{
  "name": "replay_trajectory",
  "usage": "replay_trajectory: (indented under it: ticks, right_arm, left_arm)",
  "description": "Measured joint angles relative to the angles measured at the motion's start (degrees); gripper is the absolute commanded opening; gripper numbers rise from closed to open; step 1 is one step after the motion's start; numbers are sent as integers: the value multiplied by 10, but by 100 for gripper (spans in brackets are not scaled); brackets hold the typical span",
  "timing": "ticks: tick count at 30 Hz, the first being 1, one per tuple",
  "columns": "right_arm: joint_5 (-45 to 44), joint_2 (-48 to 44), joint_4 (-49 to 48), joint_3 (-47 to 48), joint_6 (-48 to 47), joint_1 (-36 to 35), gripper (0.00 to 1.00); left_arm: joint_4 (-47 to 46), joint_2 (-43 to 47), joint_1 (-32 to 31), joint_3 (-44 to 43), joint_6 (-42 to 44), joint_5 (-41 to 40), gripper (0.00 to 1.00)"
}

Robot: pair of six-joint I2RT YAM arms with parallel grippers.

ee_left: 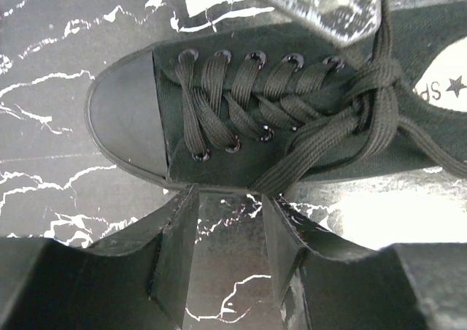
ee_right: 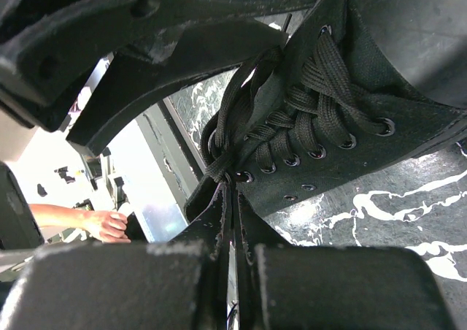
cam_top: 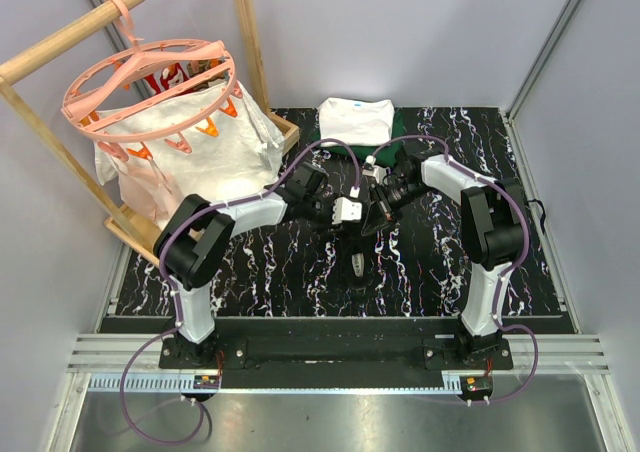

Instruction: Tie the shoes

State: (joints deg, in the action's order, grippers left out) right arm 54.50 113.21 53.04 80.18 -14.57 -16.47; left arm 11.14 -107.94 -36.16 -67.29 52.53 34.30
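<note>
Snugging the knot on the sneaker [cam_top: 358, 262], mid-desk [cam_top: 250, 262].

Top view: my arms [cam_top: 255, 212] meet over the sneaker and cover nearly all of it. Only its near end pokes out, so I cannot read the laces [ee_left: 219, 104] from here. Left wrist view: the left fingers [ee_left: 175, 246] stand spread and empty just beside the shoe's side. The toe cap [ee_left: 124, 118] lies to the left, and the laces cross up to a loose knot [ee_left: 376, 89]; the heel and the lace ends are cut off. Right wrist view: the right fingers [ee_right: 215, 220] are pressed together, seemingly pinching a loop of lace by the eyelets [ee_right: 317, 153]. I judge the pull should run gently away from the knot while the left fingers steady the shoe, or it slides. How much lace sits in the pinch, I cannot tell.
</note>
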Motion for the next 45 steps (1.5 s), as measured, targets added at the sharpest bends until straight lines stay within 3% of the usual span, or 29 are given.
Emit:
replay_trajectory:
  ticks: [10,14,15,21,45]
  right_arm:
    - [0,2,2,0,-2,3,0]
    - [0,2,2,0,-3,3,0]
    - [0,2,2,0,-3,3,0]
    - [0,2,2,0,-3,3,0]
    - [-38,-10,9,-40,-25,27,0]
  left_arm:
    - [-3,2,-3,0,0,20,45]
    - [-4,3,-5,0,0,36,41]
    - [-4,3,-5,0,0,40,38]
    - [1,3,-6,0,1,60,0]
    - [74,56,33,4,-5,30,0]
